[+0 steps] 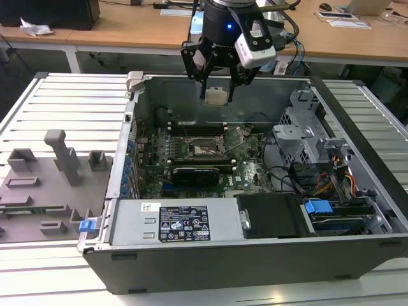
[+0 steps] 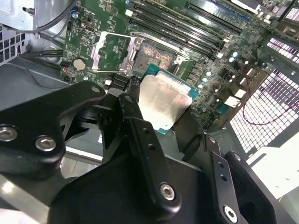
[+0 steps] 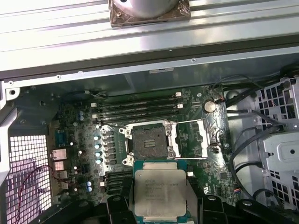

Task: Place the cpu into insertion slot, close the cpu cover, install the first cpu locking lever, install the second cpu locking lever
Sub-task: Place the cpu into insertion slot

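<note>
First wrist view: end effector (image 3: 160,207) gripping the cpu (image 3: 160,189) by opposite edges, above the motherboard (image 3: 74,121).
Insertion slot (image 3: 148,142): pins exposed, mid-board, just beyond the cpu.
Cpu cover (image 3: 192,137): flipped open beside the slot.

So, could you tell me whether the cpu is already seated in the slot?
No: in the first wrist view the gripper holds the cpu clear of the bare slot.
</note>
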`<control>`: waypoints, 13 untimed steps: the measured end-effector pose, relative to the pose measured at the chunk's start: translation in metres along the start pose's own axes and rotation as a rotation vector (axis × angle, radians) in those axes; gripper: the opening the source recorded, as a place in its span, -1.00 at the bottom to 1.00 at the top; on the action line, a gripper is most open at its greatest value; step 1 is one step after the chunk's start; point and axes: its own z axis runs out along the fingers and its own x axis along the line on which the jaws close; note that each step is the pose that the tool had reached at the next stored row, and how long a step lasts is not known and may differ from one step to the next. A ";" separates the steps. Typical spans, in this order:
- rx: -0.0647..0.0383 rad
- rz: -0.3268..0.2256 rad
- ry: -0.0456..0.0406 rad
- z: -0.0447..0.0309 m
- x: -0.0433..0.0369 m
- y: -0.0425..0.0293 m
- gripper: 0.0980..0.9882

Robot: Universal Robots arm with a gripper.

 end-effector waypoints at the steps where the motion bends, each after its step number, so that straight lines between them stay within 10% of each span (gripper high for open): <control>1: 0.000 0.002 -0.0002 0.0000 0.0000 0.0000 -0.01; 13: -0.001 0.043 -0.0038 0.0000 0.0000 0.0000 -0.01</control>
